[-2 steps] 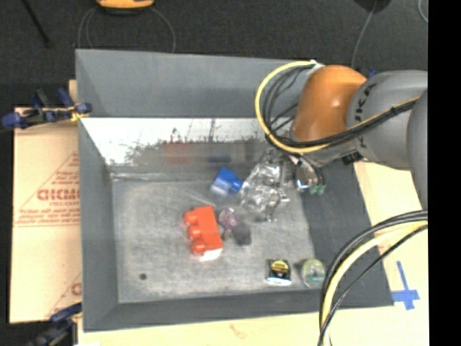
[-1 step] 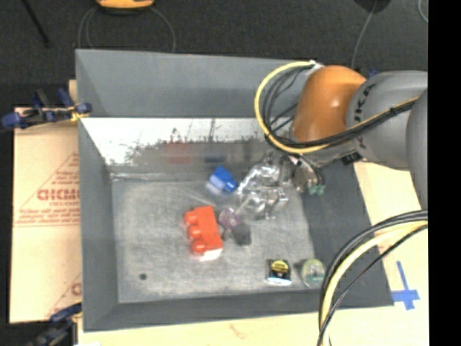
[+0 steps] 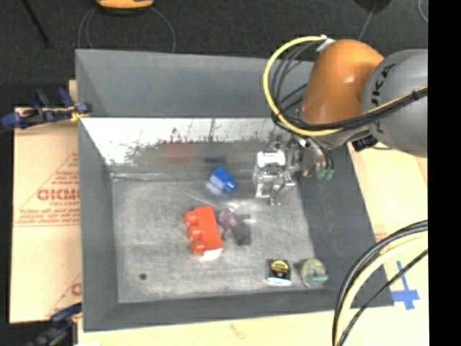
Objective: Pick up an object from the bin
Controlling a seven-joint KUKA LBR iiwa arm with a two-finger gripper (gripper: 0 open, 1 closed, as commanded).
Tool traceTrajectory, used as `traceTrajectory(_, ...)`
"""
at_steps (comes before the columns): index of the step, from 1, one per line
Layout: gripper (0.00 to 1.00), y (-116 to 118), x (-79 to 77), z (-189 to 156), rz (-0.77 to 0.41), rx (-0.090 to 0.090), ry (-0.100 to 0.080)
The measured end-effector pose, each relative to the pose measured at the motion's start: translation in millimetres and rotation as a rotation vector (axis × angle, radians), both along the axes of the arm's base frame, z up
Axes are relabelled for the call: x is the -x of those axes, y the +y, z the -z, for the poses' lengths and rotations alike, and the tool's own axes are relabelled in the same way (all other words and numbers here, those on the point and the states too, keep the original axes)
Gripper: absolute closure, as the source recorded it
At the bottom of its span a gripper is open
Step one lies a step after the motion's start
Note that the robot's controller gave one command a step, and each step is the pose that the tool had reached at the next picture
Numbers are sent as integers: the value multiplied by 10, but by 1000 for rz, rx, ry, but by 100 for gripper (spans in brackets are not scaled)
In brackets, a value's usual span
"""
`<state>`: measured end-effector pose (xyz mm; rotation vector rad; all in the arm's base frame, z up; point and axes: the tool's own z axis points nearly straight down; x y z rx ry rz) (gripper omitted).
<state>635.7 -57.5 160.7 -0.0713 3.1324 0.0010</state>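
While the hand (image 3: pixel 272 192) hangs, a blue block (image 3: pixel 221 181) lies near

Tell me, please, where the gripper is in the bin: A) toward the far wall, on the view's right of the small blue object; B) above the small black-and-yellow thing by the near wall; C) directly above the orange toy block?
A: the gripper hangs toward the far wall of the bin, to the view's right of the small blue object, apart from the orange toy block and the black-and-yellow thing.
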Motion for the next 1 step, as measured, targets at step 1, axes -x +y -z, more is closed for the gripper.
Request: traceTrajectory(1, 100, 4, -16, -1275, 22, 1, -2)
